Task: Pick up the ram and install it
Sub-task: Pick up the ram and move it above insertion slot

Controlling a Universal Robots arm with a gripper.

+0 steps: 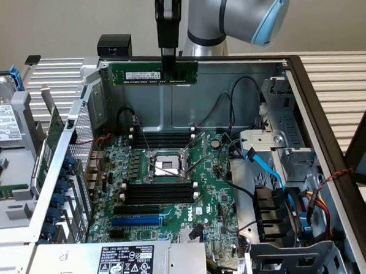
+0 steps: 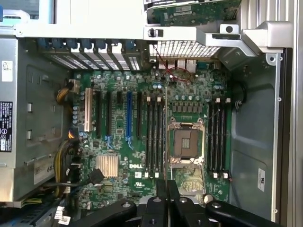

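There's your ram (image 1: pixel 137 74), hanging level and on edge above the open case (image 1: pixel 235 84), well clear of the board (image 1: pixel 211 194). The tool (image 1: pixel 168 64) is clamped shut on its top edge, a little off centre towards the exterior view's right. From the wrist you see it edge-on, a thin line (image 2: pixel 166 142) running out from the tool (image 2: pixel 166 190). It appears to lie parallel to the black slots (image 2: pixel 154 137) beside the socket (image 2: pixel 184 142). I'd judge this stick very light and stiff enough along its length, but thin, so it won't forgive twisting or a skewed push. The chips and the contact edge underneath look like the fragile parts. The top edge is the right place to hold it, and that's where you have it. With the grip off centre, I'd expect one end to dip under load.
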